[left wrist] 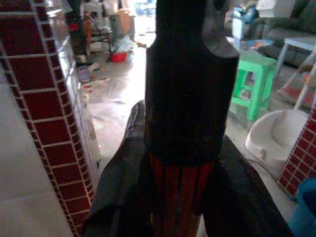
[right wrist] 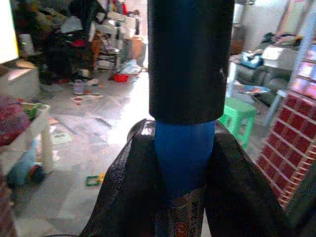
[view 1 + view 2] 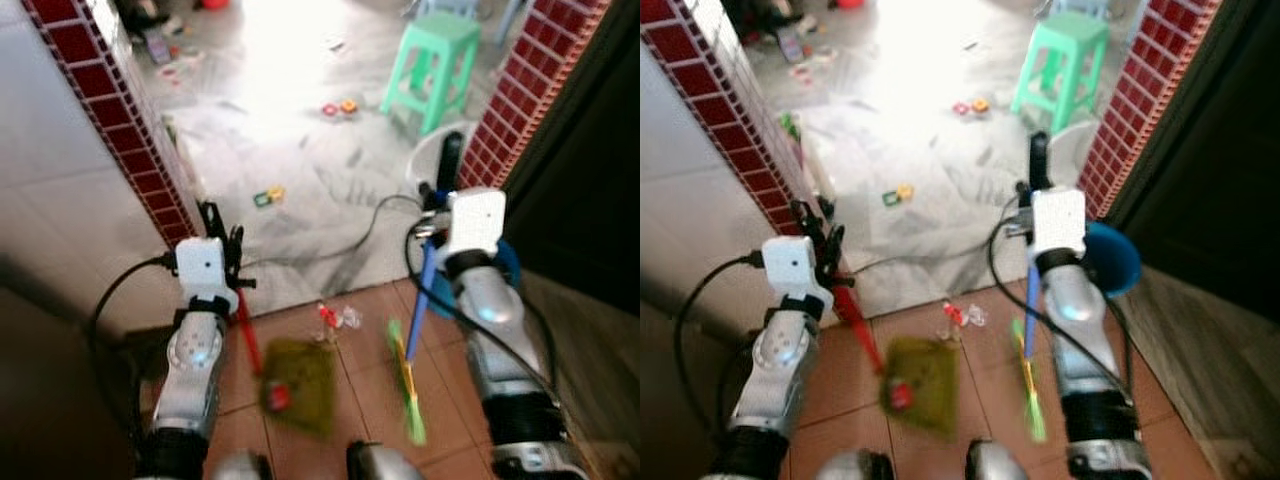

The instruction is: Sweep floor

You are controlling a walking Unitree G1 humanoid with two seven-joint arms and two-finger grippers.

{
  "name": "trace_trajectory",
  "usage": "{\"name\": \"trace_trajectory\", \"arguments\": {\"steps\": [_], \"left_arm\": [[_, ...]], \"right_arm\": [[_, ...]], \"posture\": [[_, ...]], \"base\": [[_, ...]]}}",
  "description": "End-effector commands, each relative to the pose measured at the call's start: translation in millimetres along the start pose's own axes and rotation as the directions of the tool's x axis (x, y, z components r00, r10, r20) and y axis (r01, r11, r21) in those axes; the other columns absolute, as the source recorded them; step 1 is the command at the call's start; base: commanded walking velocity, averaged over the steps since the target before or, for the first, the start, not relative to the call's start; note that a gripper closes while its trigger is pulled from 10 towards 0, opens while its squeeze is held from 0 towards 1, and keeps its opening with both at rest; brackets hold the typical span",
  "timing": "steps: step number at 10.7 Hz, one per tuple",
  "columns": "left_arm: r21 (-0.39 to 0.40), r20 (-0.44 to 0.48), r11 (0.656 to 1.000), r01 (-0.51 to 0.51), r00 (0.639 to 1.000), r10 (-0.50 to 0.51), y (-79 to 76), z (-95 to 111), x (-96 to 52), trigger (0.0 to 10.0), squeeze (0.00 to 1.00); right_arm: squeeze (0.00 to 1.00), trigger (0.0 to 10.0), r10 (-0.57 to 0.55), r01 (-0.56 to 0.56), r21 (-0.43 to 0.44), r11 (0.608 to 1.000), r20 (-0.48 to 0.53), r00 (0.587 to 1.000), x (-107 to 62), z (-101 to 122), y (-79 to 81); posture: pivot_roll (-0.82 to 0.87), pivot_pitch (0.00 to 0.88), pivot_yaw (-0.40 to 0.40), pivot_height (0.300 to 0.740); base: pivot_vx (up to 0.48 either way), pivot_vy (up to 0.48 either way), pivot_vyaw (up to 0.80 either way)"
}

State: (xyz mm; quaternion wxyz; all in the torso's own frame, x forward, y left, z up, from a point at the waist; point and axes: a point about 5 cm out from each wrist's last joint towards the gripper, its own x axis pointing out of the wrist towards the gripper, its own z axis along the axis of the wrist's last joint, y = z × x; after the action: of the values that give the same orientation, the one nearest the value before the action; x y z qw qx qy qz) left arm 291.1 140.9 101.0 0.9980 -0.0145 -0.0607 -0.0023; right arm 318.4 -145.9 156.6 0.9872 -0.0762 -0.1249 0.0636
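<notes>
Two pincers clamp tools: left pincer (image 3: 222, 243) on red-handled dustpan (image 3: 300, 385), right pincer (image 3: 437, 205) on blue broom (image 3: 412, 345). Floor cable (image 3: 350, 245) may snag bristles.

Ahead of me a green stool (image 3: 437, 62) stands on grey floor. Near it lie small toys (image 3: 338, 107); a white tub (image 3: 432, 150) sits just in front of it, beside a red-tiled pillar (image 3: 520, 100).

Brown floor tiles (image 3: 370, 385) give way to bright, glare-washed pale flooring (image 3: 290, 110) past a doorway framed by red-tiled pillars (image 3: 110, 110). A green plastic stool (image 3: 432, 62) stands beyond, toys scattered (image 3: 338, 106) around it.
</notes>
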Motion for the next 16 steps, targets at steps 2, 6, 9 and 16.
{"name": "trace_trajectory", "arguments": {"steps": [2, 6, 9, 16], "left_arm": [[0.013, 0.060, 1.000, -0.021, 0.998, 0.020, 4.0, 16, 4.4, 10.0, 0.00], [0.012, 0.047, 0.999, -0.033, 0.998, 0.032, 5.0, 18, 4.7, 10.0, 0.00], [0.004, 0.037, 0.999, -0.035, 0.999, 0.035, 3.4, 19, 6.0, 10.0, 0.00], [-0.046, 0.041, 0.993, -0.110, 0.993, 0.112, 10.7, 21, 12.7, 10.0, 0.00]], "right_arm": [[0.00, 10.0, 0.019, -0.020, 0.013, 1.000, 0.060, 0.998, 8.5, 13, 6.7], [0.00, 10.0, 0.042, -0.044, 0.030, 0.999, 0.063, 0.997, 8.7, 12, 12.2], [0.00, 10.0, 0.044, -0.046, 0.030, 0.998, 0.061, 0.997, 9.2, 12, 9.3], [0.00, 10.0, 0.058, -0.058, -0.004, 0.998, 0.059, 0.997, 14.2, 12, 5.4]], "posture": [[-0.11, 0.049, 0.050, 0.740], [-0.11, 0.055, 0.047, 0.740], [-0.11, 0.054, 0.047, 0.740], [-0.12, 0.036, 0.036, 0.740]], "base": [[0.000, -0.240, 0.00], [0.000, -0.480, 0.00], [0.000, -0.410, 0.00], [0.000, 0.000, 0.00]]}}
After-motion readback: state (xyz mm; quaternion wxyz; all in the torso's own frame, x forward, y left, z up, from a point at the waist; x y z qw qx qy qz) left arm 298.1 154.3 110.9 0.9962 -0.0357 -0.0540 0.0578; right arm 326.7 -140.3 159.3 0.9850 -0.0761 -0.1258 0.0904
